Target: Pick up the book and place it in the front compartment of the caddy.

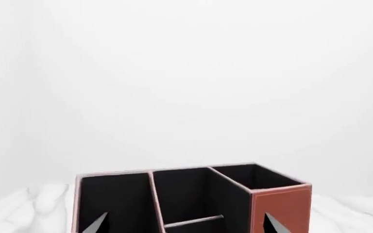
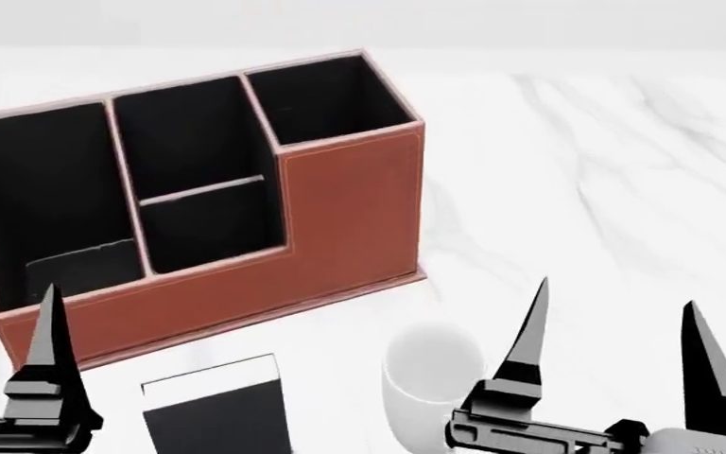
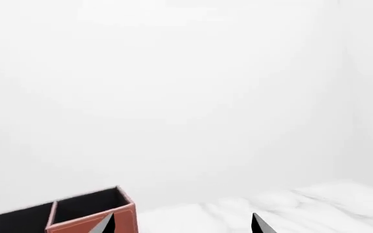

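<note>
Book (image 2: 218, 411), black-covered with a white page edge, stood upright on the marble table (image 2: 590, 170) in the head view at about 6 o'clock from the caddy (image 2: 337, 208), near its low front wall and well apart from both pincers. That spot left it untouched and ungrasped. The white mug (image 2: 426, 383) stood just beside the book, at its 3 o'clock. The left gripper (image 2: 50, 378) showed only 1 dark finger at the lower left edge, so whether it was released or clenched could not be told from this view; it held nothing visible. The right gripper (image 2: 615, 355) stood released, its 2 fingers spread wide with bare table between them, at roughly 3 o'clock from the mug. The front compartment (image 2: 205, 227) sat in the caddy's middle column, nearer the robot than the low pale divider, and looked empty and ready to take the book.

From the left wrist view, the caddy (image 1: 280, 208) filled the lower frame, its sections open to the camera, with the cross divider low in the middle column. 2 fingertip points (image 1: 95, 224) stood well apart, which suggested a released pincer.

From the right wrist view, the caddy's (image 3: 93, 218) taller end section and part of a neighbouring compartment showed, with 2 spread fingertips (image 3: 259, 224), one in front of the caddy's red wall and the other over bare marble.
</note>
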`<state>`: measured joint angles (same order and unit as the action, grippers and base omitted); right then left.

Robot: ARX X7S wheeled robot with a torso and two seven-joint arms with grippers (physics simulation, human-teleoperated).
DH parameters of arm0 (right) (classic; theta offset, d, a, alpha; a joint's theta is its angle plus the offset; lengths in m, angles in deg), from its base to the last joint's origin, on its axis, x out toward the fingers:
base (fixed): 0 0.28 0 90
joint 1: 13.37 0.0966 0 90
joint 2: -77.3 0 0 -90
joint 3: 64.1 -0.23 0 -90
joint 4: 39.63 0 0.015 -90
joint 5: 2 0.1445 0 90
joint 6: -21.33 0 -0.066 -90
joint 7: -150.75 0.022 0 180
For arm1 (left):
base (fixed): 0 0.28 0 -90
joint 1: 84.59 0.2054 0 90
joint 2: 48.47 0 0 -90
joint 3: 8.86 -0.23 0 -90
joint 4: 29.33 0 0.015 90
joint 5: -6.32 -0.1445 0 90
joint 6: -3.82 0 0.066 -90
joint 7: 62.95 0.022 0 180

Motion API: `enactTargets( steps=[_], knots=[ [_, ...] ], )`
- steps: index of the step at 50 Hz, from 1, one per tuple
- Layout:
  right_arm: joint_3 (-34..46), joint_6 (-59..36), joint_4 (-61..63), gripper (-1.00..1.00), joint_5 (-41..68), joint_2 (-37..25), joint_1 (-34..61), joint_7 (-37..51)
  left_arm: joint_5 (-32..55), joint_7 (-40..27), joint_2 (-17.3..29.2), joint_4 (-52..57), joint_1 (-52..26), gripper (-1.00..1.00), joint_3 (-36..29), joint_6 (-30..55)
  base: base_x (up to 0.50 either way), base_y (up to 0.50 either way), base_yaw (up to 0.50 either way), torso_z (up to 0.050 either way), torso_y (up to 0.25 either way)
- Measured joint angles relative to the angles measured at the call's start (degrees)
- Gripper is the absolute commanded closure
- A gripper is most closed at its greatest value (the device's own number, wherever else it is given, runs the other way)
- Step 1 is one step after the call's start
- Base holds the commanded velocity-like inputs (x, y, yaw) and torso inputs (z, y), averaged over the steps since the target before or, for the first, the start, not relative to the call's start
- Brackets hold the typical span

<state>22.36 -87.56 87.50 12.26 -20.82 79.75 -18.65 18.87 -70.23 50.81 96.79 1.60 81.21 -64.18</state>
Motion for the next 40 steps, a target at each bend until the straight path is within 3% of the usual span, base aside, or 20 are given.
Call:
enactTargets(
  steps=[40],
  knots=[
    [-1.7,0.0,0.6,-1.00,4.0,-2.5,0.1,1.5,3.2,-1.7,2.8,0.9,-0.2,-1.00,-0.8,-0.4,0.50,0.00,0.00,0.000,0.001]
  ],
)
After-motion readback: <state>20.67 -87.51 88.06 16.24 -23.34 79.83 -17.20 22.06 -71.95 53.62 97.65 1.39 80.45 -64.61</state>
